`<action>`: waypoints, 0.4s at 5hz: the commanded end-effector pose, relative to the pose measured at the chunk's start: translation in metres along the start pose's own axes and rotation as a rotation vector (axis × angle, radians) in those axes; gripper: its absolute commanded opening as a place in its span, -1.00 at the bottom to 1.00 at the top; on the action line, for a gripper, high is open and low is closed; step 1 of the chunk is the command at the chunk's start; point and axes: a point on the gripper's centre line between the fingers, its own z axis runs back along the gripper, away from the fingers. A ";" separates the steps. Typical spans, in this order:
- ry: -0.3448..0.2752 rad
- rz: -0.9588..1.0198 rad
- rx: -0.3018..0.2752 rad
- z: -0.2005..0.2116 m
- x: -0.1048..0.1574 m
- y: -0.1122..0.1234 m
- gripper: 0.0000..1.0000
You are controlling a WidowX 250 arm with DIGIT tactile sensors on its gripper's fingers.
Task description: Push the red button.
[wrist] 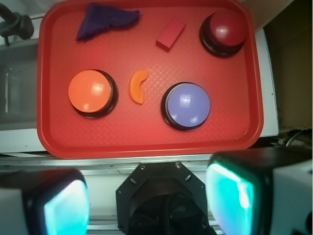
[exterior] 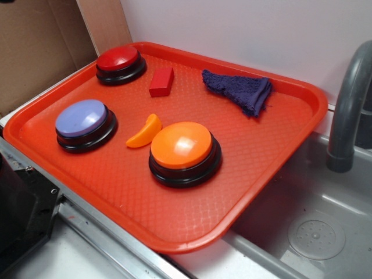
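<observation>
The exterior view looks down at a slant from in front of the tray (exterior: pixel 279 174), near enough that the tray fills most of the frame, with the sink (exterior: pixel 317 235) and faucet (exterior: pixel 349 104) at the right. The wrist view looks almost straight down from high above, the jaws blurred and spread apart along its bottom edge. Both views share the whole tray (wrist: pixel 146 142), but turned: the red button (exterior: pixel 120 63) is far left outside, top right (wrist: pixel 225 30) from the wrist.

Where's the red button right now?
In the exterior view, the red button sits in the tray's far-left corner, beside the small red block, with the purple button nearer the camera.
</observation>
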 end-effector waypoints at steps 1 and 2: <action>0.000 0.000 0.000 0.000 0.000 0.000 1.00; 0.034 0.134 0.047 -0.030 0.024 0.040 1.00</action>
